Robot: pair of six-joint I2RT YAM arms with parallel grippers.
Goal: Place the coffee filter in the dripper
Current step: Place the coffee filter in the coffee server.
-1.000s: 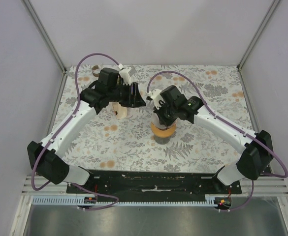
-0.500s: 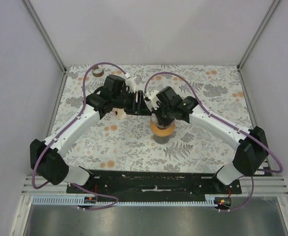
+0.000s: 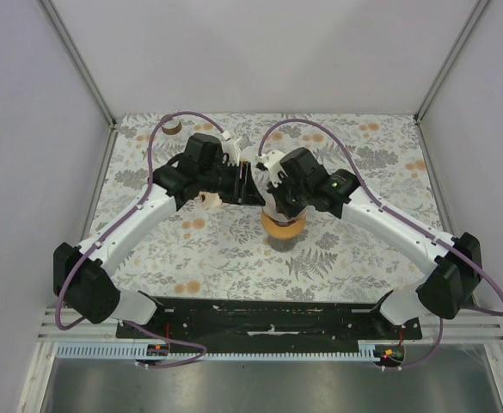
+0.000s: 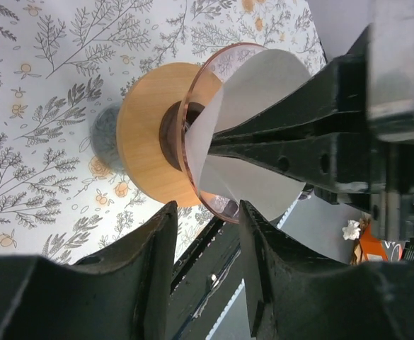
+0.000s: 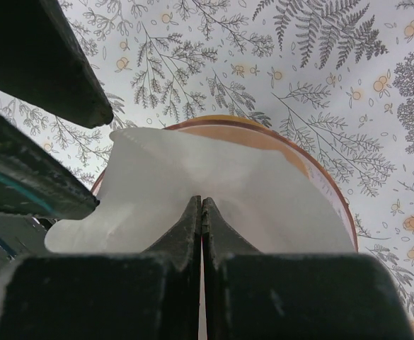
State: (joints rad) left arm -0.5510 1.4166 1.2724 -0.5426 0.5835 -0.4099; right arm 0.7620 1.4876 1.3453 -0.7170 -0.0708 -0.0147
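At mid-surface (image 3: 367, 258) stands the dripper (image 4: 150, 134), a clear pink cone over a wooden collar. White coffee filter (image 5: 214, 177) sits partway in the cone, its top edge above the rim. Right hand (image 5: 202, 202) is fully closed with its tips inside the filter. Left hand (image 4: 207, 209) is near the dripper, fingers about half apart, nothing between them.

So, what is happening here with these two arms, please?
The right gripper is shut with its tips inside the white coffee filter in the mouth of the dripper, which stands on the flowered table. The left gripper hovers beside the dripper, open and empty.
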